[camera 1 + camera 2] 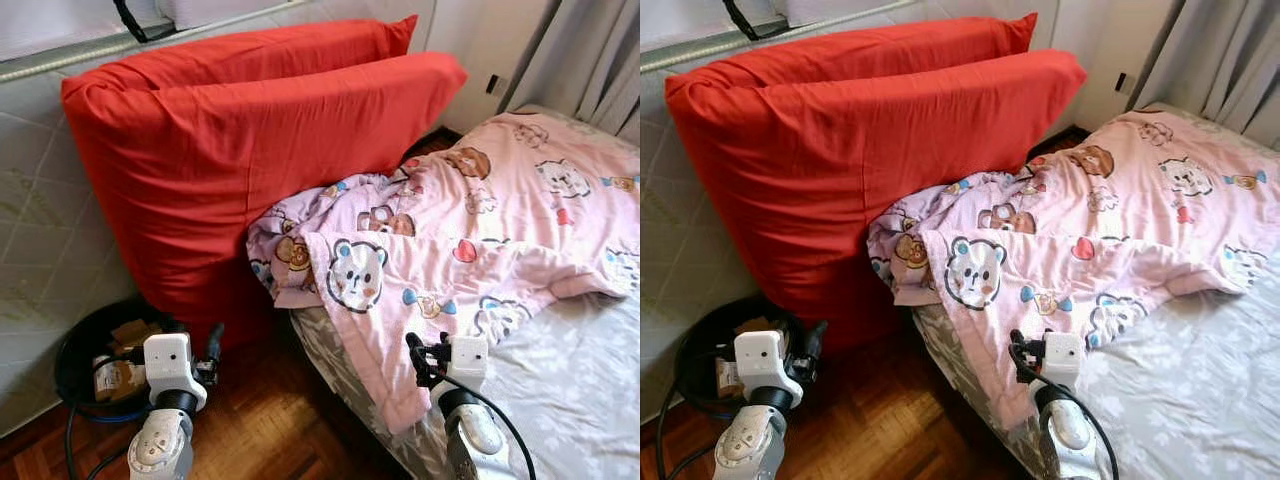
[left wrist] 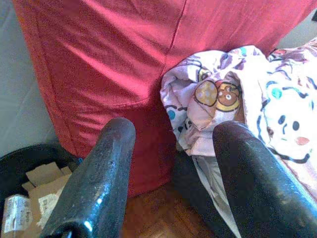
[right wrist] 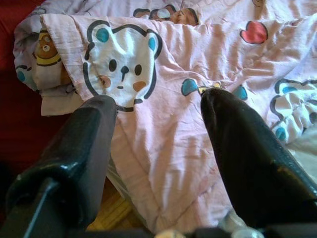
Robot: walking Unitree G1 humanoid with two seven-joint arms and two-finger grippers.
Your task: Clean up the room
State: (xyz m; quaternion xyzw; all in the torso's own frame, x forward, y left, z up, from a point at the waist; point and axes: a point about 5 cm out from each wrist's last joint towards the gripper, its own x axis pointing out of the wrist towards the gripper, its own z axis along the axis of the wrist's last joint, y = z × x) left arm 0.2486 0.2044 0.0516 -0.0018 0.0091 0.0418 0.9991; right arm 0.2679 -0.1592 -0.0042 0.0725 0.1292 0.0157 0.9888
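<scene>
Both grippers are released: left gripper (image 2: 171, 173) low left by the folded red mattress (image 1: 250, 150), right gripper (image 3: 158, 148) lower centre over the pink quilt (image 1: 480, 230).

Matt red cloth-covered folded mattress; wrinkled cotton blanket (image 1: 480, 230).

Wood parquet floor (image 1: 270, 420) beside a bed (image 1: 570, 390) with a grey floral sheet; pale quilted wall panel (image 1: 40, 240) at left, grey curtains (image 1: 600, 60) far right, daylight throughout
</scene>
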